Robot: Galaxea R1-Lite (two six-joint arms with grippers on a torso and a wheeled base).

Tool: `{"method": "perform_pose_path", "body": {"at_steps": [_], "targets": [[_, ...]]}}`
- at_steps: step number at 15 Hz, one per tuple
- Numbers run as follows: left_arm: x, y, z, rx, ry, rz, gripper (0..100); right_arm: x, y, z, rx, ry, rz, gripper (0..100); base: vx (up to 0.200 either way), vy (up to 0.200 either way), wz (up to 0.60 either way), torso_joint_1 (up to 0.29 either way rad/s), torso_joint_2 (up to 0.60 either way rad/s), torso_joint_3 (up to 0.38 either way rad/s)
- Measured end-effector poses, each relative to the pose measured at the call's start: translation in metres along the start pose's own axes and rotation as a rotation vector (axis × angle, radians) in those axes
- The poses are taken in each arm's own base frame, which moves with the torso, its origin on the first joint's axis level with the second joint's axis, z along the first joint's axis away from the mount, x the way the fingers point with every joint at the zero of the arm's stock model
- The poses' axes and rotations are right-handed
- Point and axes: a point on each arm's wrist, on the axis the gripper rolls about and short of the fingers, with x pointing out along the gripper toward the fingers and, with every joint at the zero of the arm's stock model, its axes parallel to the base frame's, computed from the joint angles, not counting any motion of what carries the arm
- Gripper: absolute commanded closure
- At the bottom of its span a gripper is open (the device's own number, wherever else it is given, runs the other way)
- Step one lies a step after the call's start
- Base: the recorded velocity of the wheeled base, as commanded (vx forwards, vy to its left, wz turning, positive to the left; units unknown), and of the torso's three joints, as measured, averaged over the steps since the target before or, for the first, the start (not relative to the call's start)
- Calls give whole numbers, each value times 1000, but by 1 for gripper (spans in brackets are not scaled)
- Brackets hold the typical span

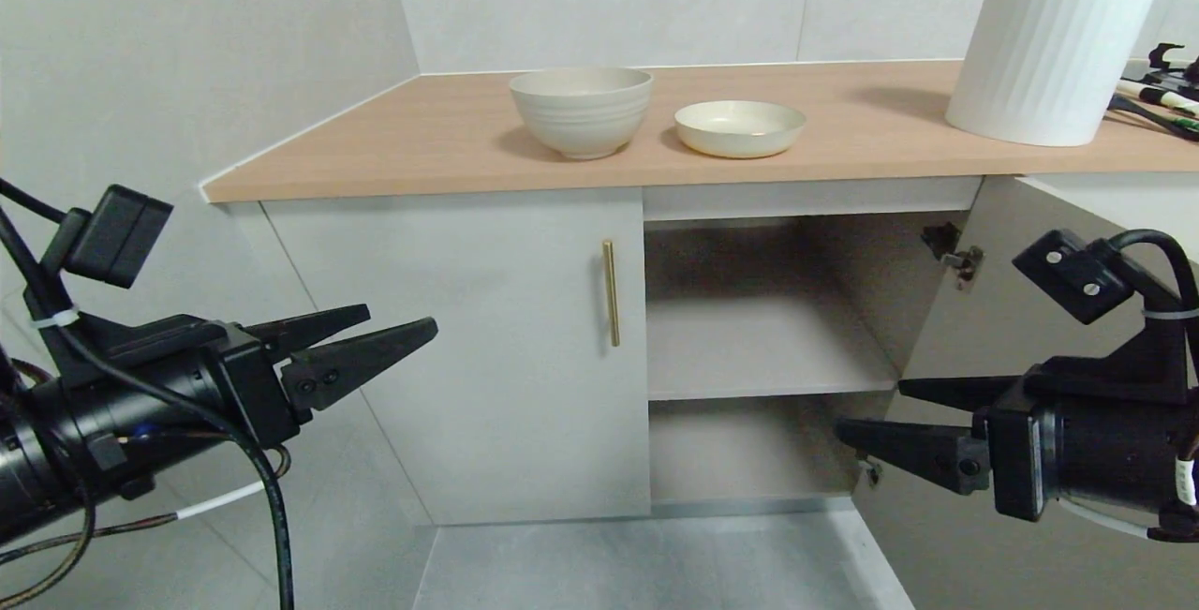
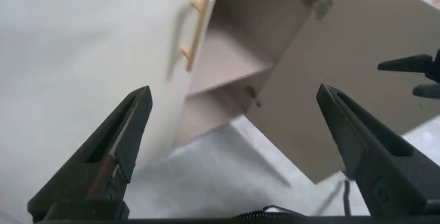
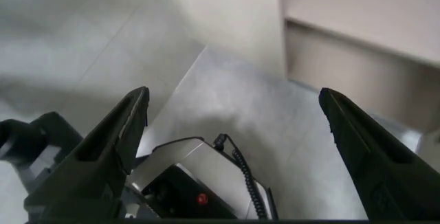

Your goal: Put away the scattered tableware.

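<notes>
A deep cream bowl and a shallow cream dish sit side by side on the wooden countertop. Below them the cabinet's right half is open, with a bare shelf inside. My left gripper hangs open at the lower left, well below the counter and in front of the shut left door. My right gripper is open at the lower right, level with the cabinet's lower compartment. In the left wrist view the left gripper faces the open cabinet. Nothing is held between either pair of fingers.
A tall white ribbed container stands on the counter's right, with dark utensils behind it. The open cabinet door swings out at the right beside my right gripper. The left door has a brass handle. Grey floor lies below.
</notes>
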Motion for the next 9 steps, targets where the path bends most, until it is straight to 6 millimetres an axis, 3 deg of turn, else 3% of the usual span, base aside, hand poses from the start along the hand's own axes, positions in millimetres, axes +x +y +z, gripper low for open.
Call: {"method": "perform_pose_path", "body": {"at_steps": [7,9], "targets": [[0,0,0,-1,1,1,0,0,-1,-6,-34,21,2,0,200,0,0,2,2,0],[-1,0,-1,0,1,-2,0,0,-1,-7,-38,22,4,0,0,0,0,0,0,0]]}}
